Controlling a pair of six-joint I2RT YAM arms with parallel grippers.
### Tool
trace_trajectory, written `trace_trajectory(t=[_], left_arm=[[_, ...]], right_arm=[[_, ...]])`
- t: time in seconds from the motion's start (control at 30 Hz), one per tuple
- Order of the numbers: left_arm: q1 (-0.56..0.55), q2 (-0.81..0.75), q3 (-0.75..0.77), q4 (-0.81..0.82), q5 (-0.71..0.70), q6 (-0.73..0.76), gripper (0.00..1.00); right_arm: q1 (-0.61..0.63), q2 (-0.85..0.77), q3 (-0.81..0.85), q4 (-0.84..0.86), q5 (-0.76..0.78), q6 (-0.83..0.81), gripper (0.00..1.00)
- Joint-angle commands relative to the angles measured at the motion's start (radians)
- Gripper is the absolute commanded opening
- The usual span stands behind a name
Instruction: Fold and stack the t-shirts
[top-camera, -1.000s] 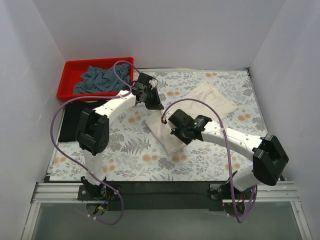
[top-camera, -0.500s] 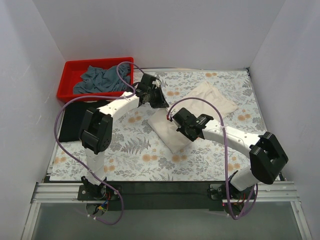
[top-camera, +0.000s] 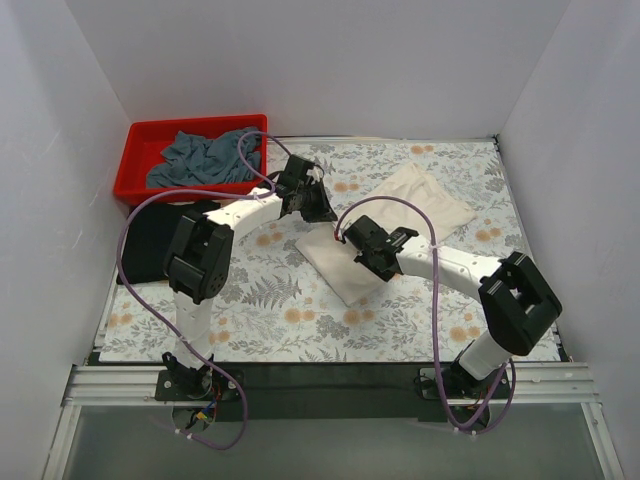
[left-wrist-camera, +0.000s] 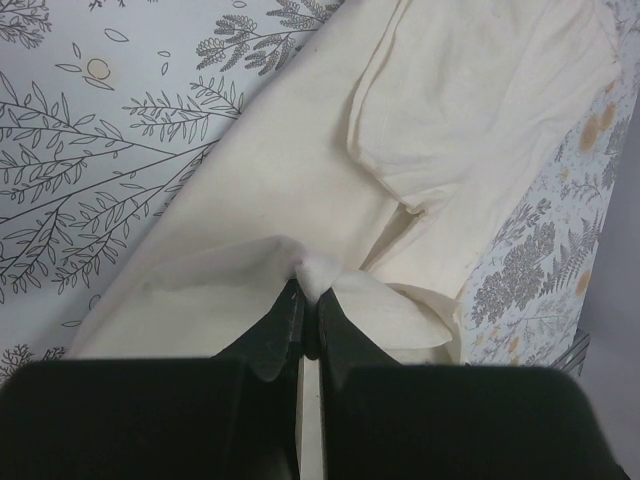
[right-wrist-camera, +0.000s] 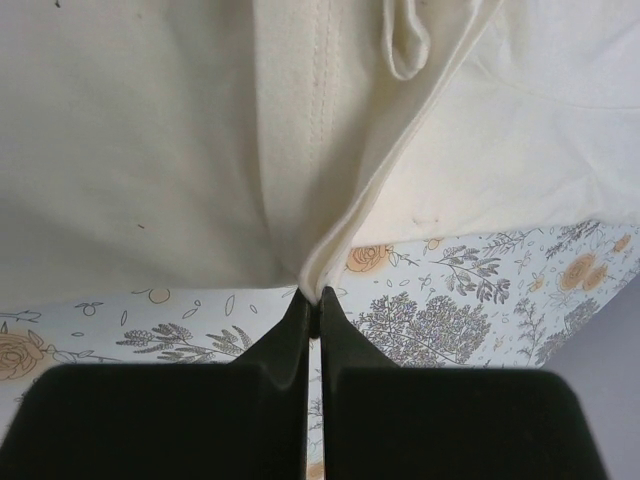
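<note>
Three t-shirts in view. At 10 o'clock on the floral-printed surface (top-camera: 260, 290), a red plastic bin (top-camera: 126, 160) with the slate grey-blue shirt (top-camera: 195, 160) crumpled inside in loose, soft folds. Just below, at 9 o'clock, the black shirt (top-camera: 148, 240), flat and matte along the left edge, partly hidden behind the left arm.

Toward the centre, the left tool (left-wrist-camera: 308, 300), jaws pressed together on a small pinched peak of the cream-white shirt (top-camera: 425, 195). In the wrist view, thin matte cotton puckered at the dark fingertips, with a sleeve-like flap and a shallow crease off toward 1 o'clock. From above, placed at the shirt's 10 o'clock corner.

Cream-white shirt itself laid diagonally from the centre out to 1 o'clock: a long, roughly rectangular band, layered over itself at the near end, smooth, with soft rounded edges. Printed ferns and orange blossoms all around it.

Just right of that, the right tool (right-wrist-camera: 313, 300), jaws clamped tight on a folded edge of the same shirt, layers nipped between dark tapered fingers. A stitched seam line straight up at 12 o'clock, a small loop of fabric near the top. From above, poised over the shirt's near half, close to the left tool.
</note>
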Motion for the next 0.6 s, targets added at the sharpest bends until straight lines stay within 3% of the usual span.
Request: trace_trajectory(t=[0.0, 0.57], left_arm=[[0.007, -0.014, -0.005, 0.048, -0.041, 0.015, 0.0], [0.003, 0.029, -0.022, 0.108, -0.033, 0.031, 0.0]], right_arm=[[-0.012, 0.018, -0.007, 0.006, 0.046, -0.008, 0.01], [-0.037, 0.066, -0.036, 0.051, 0.088, 0.015, 0.01]])
